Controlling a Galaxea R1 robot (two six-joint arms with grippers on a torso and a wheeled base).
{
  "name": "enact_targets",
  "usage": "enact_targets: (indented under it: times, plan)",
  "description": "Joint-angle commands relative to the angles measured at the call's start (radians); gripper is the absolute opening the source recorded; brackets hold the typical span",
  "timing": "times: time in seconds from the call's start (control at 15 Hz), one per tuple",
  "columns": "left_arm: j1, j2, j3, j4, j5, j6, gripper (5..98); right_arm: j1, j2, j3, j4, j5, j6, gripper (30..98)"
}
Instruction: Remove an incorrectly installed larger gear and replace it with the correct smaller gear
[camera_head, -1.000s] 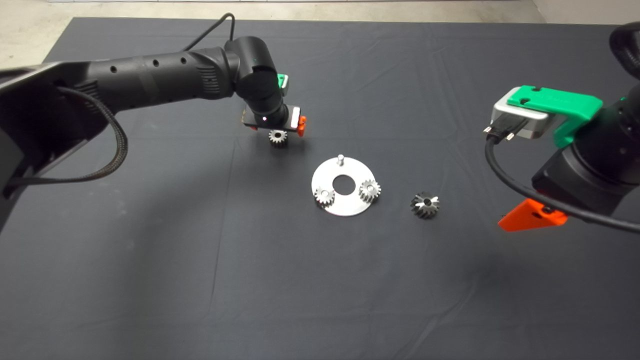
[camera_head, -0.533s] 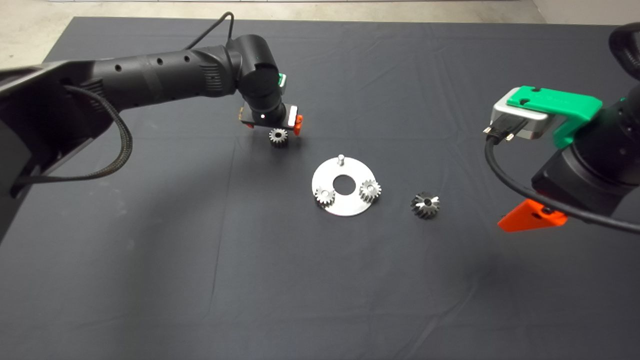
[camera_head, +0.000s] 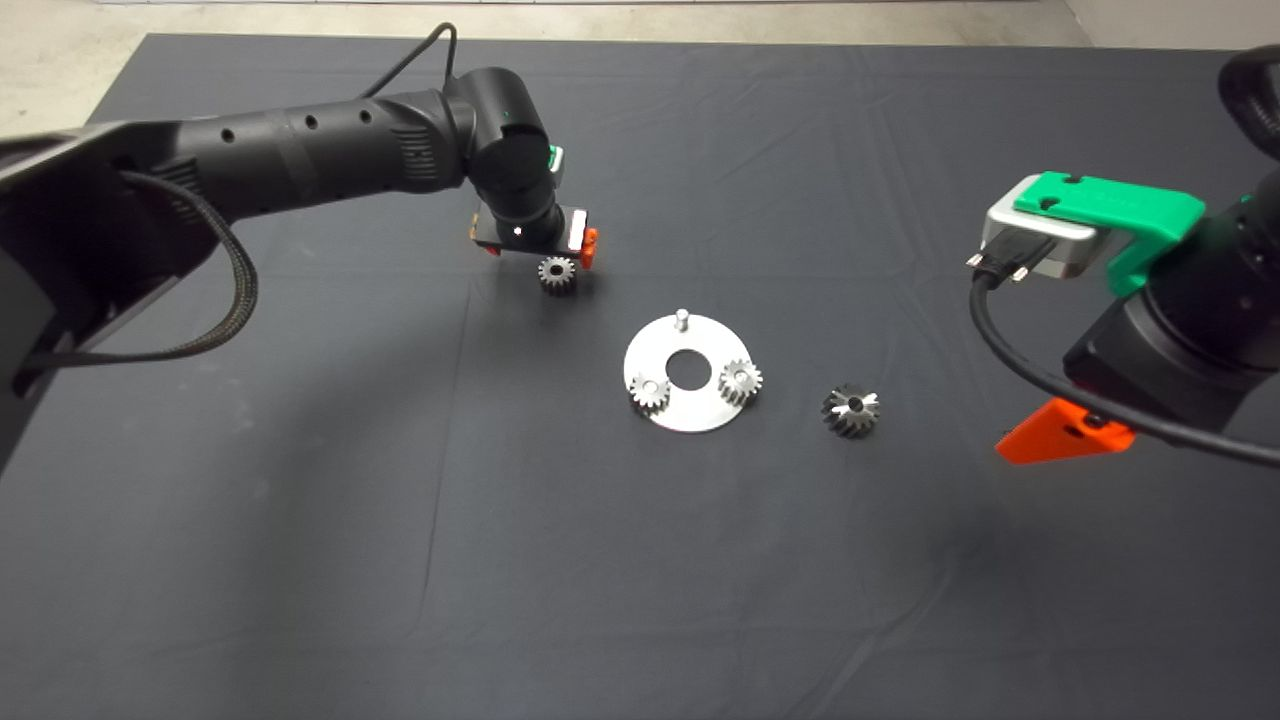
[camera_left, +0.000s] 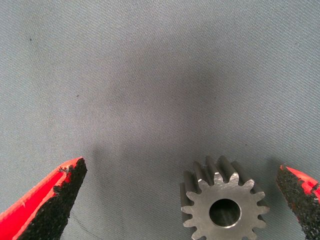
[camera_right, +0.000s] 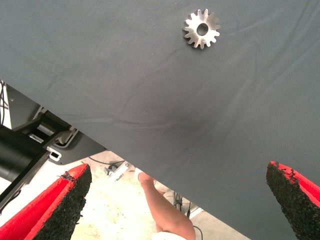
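The larger gear lies on the mat just right of the round silver plate. Two smaller gears sit on the plate, and a bare pin stands at its far edge. A third smaller gear rests flat on the mat to the plate's far left. My left gripper hovers over it, open, and the gear sits between the fingers, nearer one pad. My right gripper waits open at the right edge.
The plate has a round centre hole. In the right wrist view a lone gear lies on the mat; I cannot tell which one. Past the mat's edge there, a person's leg and floor show.
My left gripper has shifted slightly left and toward the far side above the smaller gear. The gears, the plate and the right arm have not moved.
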Motion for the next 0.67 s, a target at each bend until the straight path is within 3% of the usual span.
enact_targets:
  times: [0.0, 0.47, 0.6]
  plan:
    - [-0.013, -0.003, 0.008, -0.050, 0.001, 0.024, 97.9, 0.029, 0.001, 0.006, 0.035, -0.045, 0.004, 92.3]
    - [-0.013, 0.002, 0.007, -0.079, -0.001, 0.046, 97.9, 0.029, 0.001, 0.006, 0.035, -0.045, 0.006, 92.3]
    - [-0.013, 0.000, -0.004, -0.108, -0.004, 0.059, 97.9, 0.028, 0.000, 0.006, 0.035, -0.045, 0.006, 92.3]
